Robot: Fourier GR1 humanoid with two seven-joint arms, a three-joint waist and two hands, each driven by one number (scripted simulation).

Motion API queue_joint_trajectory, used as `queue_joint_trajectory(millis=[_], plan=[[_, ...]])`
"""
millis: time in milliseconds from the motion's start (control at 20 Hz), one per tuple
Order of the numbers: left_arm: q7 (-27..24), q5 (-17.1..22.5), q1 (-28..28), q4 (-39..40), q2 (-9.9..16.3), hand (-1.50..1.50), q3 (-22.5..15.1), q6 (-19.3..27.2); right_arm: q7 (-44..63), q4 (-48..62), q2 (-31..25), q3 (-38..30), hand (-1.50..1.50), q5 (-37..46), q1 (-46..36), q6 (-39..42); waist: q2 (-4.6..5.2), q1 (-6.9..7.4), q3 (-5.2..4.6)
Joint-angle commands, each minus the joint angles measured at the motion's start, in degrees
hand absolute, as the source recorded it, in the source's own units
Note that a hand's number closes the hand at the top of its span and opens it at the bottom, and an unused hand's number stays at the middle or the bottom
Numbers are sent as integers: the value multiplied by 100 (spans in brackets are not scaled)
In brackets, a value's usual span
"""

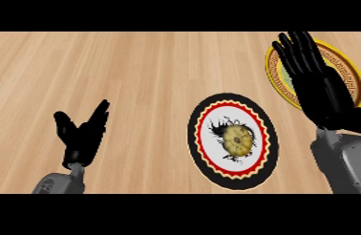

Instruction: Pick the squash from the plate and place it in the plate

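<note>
A yellow-brown squash [238,140] lies in the middle of a black-rimmed plate [199,115] with a red and cream inner band, right of the counter's centre. A second plate [277,78] with a gold, patterned rim sits at the far right, largely covered by my right hand [315,80]. That hand is open with straight fingers pointing away, held above the gold plate and to the right of the squash. My left hand [82,132] is open, fingers up, resting at the lower left, far from both plates.
The wooden counter [141,71] stretches across the whole view. My grey right forearm [341,162] comes in at the lower right, beside the black-rimmed plate.
</note>
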Motion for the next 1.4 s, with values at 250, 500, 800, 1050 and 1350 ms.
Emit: queue_joint_trajectory(millis=[250, 500, 800, 1050, 1350], plan=[[48, -581, 238, -126, 232, 0, -332, 219, 1135, -19, -1449, 468, 150, 1125, -1819, 832, -25, 297, 42], [-28, -443, 392, -424, 32, 0, -411, 82, 158, 380, -1171, 500, -150, 3331, -1167, -1037, 9, 86, 65], [185, -672, 580, -680, -119, 0, -354, 211, -334, 36, -1210, 124, -150, 2971, -625, -40, -10, -12, 61], [97, -542, 446, -463, -9, 0, -178, 0, 562, -425, -1929, 473, -150, 3466, -784, 574, -25, -45, 53], [-32, -626, 397, -377, -76, 0, -164, 67, 1805, -1009, -2476, 1414, -150, 4051, -1142, 1766, -23, -26, 43]])
